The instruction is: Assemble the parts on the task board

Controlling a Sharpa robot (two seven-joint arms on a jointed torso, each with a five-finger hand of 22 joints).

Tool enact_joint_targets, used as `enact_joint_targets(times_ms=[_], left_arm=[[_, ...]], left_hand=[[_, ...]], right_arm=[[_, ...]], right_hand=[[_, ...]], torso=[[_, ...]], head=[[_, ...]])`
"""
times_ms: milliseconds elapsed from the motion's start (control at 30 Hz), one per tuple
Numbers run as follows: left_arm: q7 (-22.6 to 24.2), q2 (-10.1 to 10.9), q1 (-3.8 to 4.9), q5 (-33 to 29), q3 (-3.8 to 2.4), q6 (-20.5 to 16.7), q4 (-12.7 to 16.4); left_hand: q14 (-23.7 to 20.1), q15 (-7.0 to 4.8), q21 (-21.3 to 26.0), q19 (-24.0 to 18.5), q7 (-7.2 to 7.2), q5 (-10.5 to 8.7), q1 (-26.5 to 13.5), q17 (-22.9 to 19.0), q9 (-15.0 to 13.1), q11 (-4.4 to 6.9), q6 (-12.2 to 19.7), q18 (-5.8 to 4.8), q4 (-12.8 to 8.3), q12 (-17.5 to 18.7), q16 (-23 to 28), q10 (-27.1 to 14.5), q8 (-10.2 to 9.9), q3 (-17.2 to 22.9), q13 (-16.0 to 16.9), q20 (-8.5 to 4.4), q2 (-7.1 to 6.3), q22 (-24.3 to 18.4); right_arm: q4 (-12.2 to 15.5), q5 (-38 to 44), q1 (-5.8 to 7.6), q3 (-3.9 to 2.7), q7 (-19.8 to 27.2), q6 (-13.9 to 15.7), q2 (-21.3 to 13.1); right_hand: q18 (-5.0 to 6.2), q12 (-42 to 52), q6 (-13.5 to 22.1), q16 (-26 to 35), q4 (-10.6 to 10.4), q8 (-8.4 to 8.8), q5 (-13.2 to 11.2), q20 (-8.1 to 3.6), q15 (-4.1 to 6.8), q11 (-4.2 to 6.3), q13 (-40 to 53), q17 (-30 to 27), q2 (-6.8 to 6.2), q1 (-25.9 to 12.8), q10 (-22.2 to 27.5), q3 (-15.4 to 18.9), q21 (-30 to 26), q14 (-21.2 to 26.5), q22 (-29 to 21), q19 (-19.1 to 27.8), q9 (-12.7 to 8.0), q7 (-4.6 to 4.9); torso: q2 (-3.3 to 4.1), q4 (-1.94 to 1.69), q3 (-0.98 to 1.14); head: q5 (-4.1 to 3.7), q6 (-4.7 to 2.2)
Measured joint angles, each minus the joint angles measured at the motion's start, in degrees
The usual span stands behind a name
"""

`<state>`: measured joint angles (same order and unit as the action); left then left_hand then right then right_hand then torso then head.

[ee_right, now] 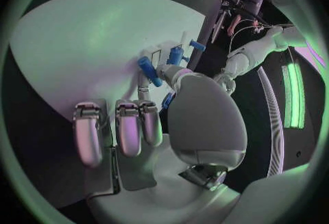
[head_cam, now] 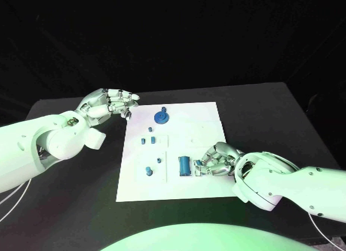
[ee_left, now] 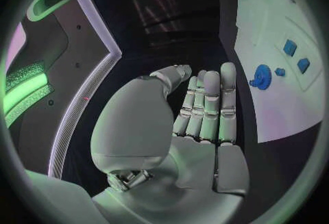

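The white task board [head_cam: 173, 178] lies in the middle of the black table. My right hand [head_cam: 218, 159] hovers over the board's near right part, and its thumb and a finger pinch a small blue part [head_cam: 198, 163] [ee_right: 167, 102]. Just beside its fingertips lies a blue cylinder [head_cam: 185, 166] [ee_right: 148, 70]. A round blue part [head_cam: 162, 117] [ee_left: 261, 76] stands near the board's far edge. Several small blue parts [head_cam: 148, 140] sit along the board's left side. My left hand [head_cam: 109, 104] [ee_left: 205, 109] hovers off the board's far left corner, fingers curled, holding nothing.
Bare black table [head_cam: 271, 115] surrounds the board on all sides. The table's far edge runs behind the board, with darkness beyond it. My left forearm [head_cam: 45, 144] stretches over the table's left side.
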<state>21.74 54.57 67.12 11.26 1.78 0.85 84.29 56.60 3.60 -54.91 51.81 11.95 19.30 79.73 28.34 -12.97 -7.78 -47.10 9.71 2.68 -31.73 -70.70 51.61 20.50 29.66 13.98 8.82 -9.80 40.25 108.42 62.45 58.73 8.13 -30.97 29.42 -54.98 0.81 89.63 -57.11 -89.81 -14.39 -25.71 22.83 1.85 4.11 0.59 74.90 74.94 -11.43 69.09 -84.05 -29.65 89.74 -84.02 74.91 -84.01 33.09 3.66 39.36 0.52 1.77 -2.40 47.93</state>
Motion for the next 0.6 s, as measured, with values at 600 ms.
enact_joint_targets(times_ms=[600], left_arm=[[-0.1,0.1,0.00,-0.2,0.00,0.1,0.0]], left_hand=[[0.0,0.00,0.0,0.0,0.00,0.00,-0.3,0.0,0.1,-0.21,0.0,0.00,0.2,0.0,0.0,-0.2,0.0,0.2,-0.1,0.00,0.29,0.0]], right_arm=[[-0.1,0.3,-0.04,0.06,-0.3,0.0,0.1]], right_hand=[[0.00,0.0,-1.2,0.0,-1.7,0.04,0.0,0.00,0.00,0.00,0.0,0.0,0.08,-3.5,0.0,3.0,0.0,0.0,0.0,0.0,-0.1,-0.72]], torso=[[0.00,0.03,0.02]], head=[[0.39,0.12]])
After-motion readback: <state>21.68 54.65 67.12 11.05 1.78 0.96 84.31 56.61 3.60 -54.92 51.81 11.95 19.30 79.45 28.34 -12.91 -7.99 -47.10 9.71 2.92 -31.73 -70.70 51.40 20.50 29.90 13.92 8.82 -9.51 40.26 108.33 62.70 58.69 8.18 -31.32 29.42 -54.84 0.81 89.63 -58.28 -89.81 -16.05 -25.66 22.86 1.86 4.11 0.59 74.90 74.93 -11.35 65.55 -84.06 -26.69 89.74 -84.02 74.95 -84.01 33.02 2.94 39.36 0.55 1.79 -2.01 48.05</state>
